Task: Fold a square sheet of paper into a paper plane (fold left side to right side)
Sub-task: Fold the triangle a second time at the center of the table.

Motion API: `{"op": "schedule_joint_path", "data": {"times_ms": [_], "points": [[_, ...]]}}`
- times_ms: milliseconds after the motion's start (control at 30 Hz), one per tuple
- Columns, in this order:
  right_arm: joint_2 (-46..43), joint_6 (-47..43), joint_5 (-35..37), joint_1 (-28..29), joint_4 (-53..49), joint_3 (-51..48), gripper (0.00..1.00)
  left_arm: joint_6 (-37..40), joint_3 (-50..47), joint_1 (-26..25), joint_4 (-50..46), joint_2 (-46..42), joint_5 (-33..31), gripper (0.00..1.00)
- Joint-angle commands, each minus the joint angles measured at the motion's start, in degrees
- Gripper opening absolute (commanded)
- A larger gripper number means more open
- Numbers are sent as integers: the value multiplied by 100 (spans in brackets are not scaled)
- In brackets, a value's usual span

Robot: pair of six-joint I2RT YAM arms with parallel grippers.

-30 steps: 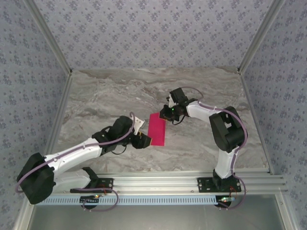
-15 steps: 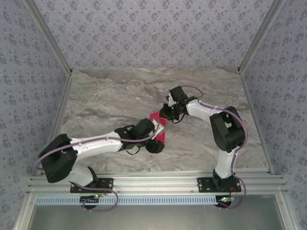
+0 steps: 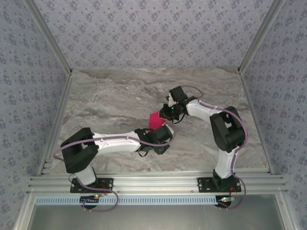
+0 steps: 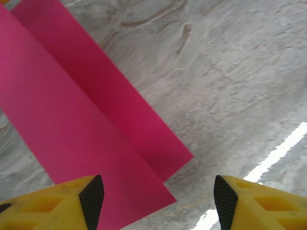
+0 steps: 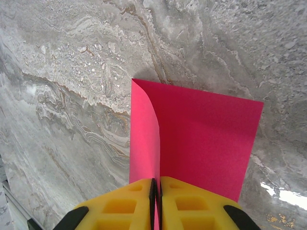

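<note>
Saw the square sheet of paper [image 3: 154, 120] near the middle of the marble table [image 3: 105, 96], doubled over with layers not matching at the near corner, and pinched at its raised edge by the right gripper [image 5: 157, 184], closed tight on it. Found the left gripper [image 4: 158, 201] spread apart just above the near end, holding nothing. Judged a skewed crease likely if pressed down on such offset layers, and a sliding or reopening fold if released too early by the right side.
</note>
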Motion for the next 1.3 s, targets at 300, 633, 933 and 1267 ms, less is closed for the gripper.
{"op": "schedule_joint_path", "data": {"times_ms": [300, 633, 933, 1267], "points": [[29, -36, -30, 5, -121, 143, 14, 195, 296, -233, -267, 140, -510, 35], [29, -30, -20, 6, -155, 161, 14, 183, 278, -248, -260, 120, -582, 1], [-3, -248, -100, 7, -108, 180, 19, 178, 252, -177, -196, -52, -401, 0], [-770, -450, 25, -118, 381, -52, 53, 112, -116, 521, 317, -500, 1294, 0]]}}
